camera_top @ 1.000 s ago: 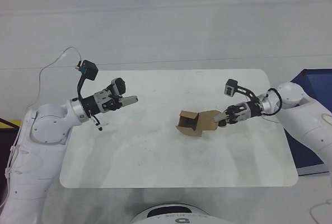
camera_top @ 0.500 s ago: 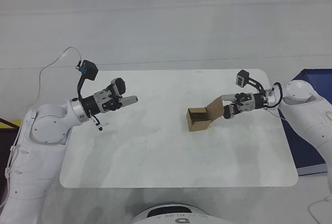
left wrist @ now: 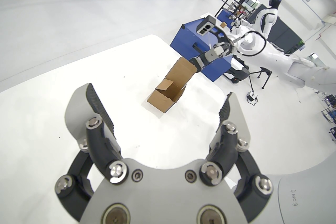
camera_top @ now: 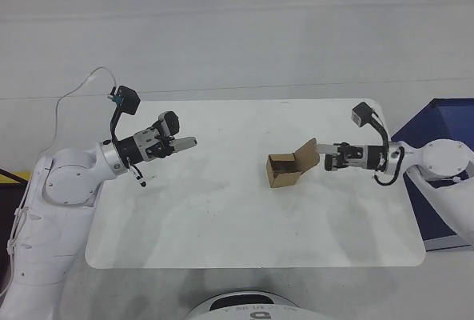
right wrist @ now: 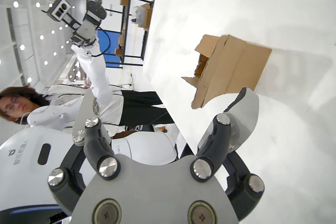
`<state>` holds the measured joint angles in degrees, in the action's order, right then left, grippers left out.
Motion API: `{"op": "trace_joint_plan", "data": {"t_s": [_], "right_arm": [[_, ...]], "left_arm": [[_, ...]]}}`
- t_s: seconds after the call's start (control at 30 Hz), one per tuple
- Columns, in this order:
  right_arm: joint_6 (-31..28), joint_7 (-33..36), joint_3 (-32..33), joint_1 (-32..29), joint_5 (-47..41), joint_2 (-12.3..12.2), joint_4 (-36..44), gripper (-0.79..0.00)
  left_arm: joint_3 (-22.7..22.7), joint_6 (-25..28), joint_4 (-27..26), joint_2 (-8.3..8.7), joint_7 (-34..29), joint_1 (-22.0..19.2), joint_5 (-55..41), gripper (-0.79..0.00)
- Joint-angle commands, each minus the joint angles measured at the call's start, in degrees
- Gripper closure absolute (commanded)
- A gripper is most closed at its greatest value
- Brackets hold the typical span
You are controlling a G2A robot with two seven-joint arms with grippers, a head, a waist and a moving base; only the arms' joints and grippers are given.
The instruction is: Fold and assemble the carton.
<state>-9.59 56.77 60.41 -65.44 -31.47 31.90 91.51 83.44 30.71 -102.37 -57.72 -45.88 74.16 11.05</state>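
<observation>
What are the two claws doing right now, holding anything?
Left gripper: open, empty, above the table.
Right gripper: open, next to the raised flap of the carton, not clamped on it.

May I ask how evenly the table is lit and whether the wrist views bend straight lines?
Top view: the table is evenly lit, the carton casting a faint shadow. Left wrist view: the table edge bows from wide-angle distortion; tabletop glares white. Right wrist view: same bowing, soft shadow beside the carton.
</observation>
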Motion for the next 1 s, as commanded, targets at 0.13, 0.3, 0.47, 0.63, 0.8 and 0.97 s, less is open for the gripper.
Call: {"op": "trace_joint_plan", "data": {"t_s": [0.13, 0.3, 0.47, 0.63, 0.8, 0.97], "right_arm": [[11.1, 6.0, 5.0, -8.1, 1.9, -2.5, 8.4, -0.708], [7.1, 7.3, 2.1, -6.8, -1.8, -0.9, 7.6, -0.573], [4.6, 1.4, -5.9, -0.4, -4.0, 3.4, 1.6, -0.594], [3.7, -0.6, -12.9, 6.0, -5.6, 7.7, -6.1, -0.588], [3.7, -0.3, -15.5, 10.7, -6.4, 10.5, -14.0, -0.566], [4.1, 0.4, -15.1, 13.3, -5.3, 11.5, -18.6, -0.640]], "left_arm": [[0.0, 0.0, 0.0, 0.00, 0.0, 0.0, 0.0, -0.785], [0.0, 0.0, 0.0, 0.00, 0.0, 0.0, 0.0, -0.785], [0.0, 0.0, 0.0, 0.00, 0.0, 0.0, 0.0, -0.785], [0.0, 0.0, 0.0, 0.00, 0.0, 0.0, 0.0, -0.785], [0.0, 0.0, 0.0, 0.00, 0.0, 0.0, 0.0, -0.785], [0.0, 0.0, 0.0, 0.00, 0.0, 0.0, 0.0, -0.785]]}}
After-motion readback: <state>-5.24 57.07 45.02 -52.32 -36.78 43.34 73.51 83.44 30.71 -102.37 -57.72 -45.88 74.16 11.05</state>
